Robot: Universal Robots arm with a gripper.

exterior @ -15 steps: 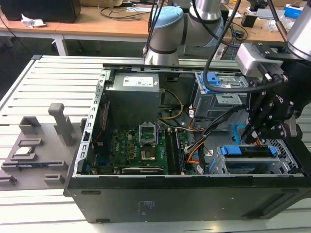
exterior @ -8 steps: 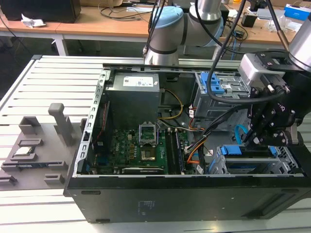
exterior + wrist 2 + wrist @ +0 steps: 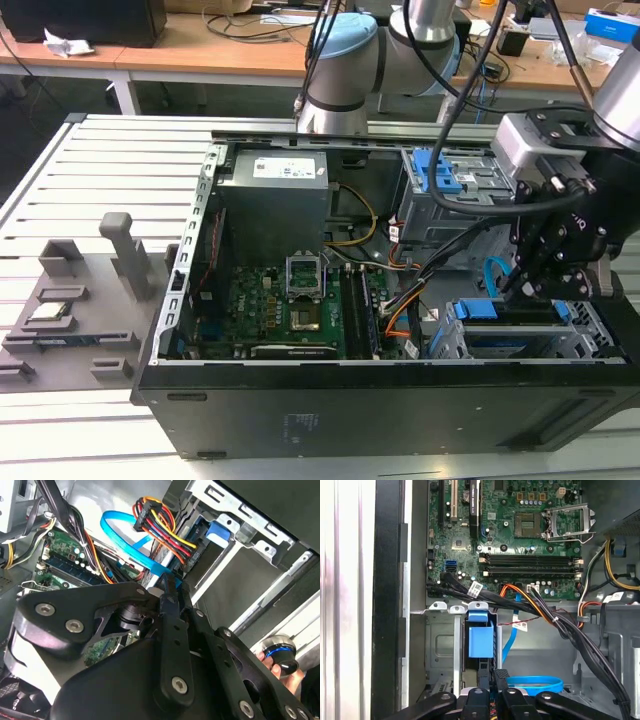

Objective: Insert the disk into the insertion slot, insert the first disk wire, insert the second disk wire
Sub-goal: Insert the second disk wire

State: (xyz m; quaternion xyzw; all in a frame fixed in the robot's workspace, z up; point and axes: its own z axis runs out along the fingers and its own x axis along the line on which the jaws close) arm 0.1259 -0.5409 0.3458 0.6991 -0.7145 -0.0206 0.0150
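While disk point(image 3: 500, 325) sits caged, claw point(image 3: 518, 285) above wires point(image 3: 162, 530)

A robotics lab or electronics workshop: an opened black desktop computer case point(image 3: 400, 400) lies on a ribbed aluminium worktable point(image 3: 110, 150), with cluttered, cable-strewn wooden desks point(image 3: 200, 45) behind that case.

The gripper point(image 3: 172, 587) body is covering much of the motherboard point(image 3: 65, 565) in the second wrist view. The insertion slot point(image 3: 590, 335) is lying wholly within the exterior view, at its lower right, and the disk point(image 3: 510, 345) inside it is lying mostly hidden.
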